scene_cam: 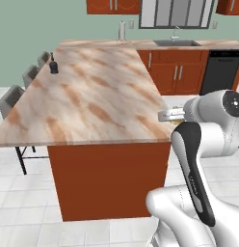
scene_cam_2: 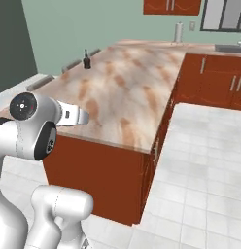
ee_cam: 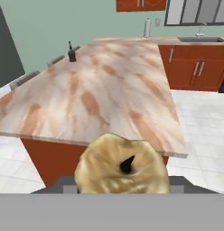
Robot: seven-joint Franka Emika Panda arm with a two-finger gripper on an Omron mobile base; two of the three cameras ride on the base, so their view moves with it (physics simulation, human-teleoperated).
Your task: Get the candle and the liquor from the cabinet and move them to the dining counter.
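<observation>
Grey chairs (scene_cam: pixel 13 99) beside the island; sink (scene_cam: pixel 175 43) beyond.

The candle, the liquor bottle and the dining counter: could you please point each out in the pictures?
candle (ee_cam: pixel 120 169): hand view, its yellowish top beside the dark wick.
liquor bottle (scene_cam: pixel 54 67): left base view, its bulbous body.
dining counter (scene_cam: pixel 97 103): left base view, bare marble top.

The desk (scene_cam: pixel 97 96) is a long, wide beige-and-brown veined marble-look top on a red-brown base, standing on pale tiled floor (scene_cam_2: pixel 205 160). One thing stands on it: the liquor (scene_cam: pixel 53 64), a black bottle upright near the far-left edge, well beyond the fingers.
</observation>
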